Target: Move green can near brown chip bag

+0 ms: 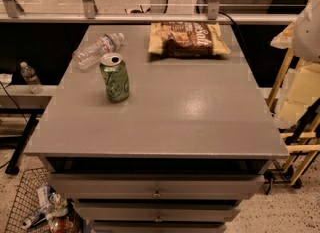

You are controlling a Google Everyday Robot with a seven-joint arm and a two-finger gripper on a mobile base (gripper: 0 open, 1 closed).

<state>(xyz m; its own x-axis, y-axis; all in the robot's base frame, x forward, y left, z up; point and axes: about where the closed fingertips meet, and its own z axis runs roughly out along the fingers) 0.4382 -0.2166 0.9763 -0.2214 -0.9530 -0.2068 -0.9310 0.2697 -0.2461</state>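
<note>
From my feed I cannot tell whether the hand is released or clenched, and nothing on the counter [180, 117] is being held or touched.

The green can [114, 77] stands upright on the left part of the counter, silver top facing up. The brown chip bag [189, 39] lies flat at the far edge, to the right of and behind the can, with bare surface between them. A clear water bottle [97, 50] lies on its side just behind the can, to its left; I cannot tell if the two touch.

At the upper right edge a pale rounded shape [309, 27] is cut off by the frame, and I cannot make out what it is. Below the counter, the drawers [157, 187] run off the bottom edge. The wire basket [20, 197] at lower left holds a jumble I cannot identify.
</note>
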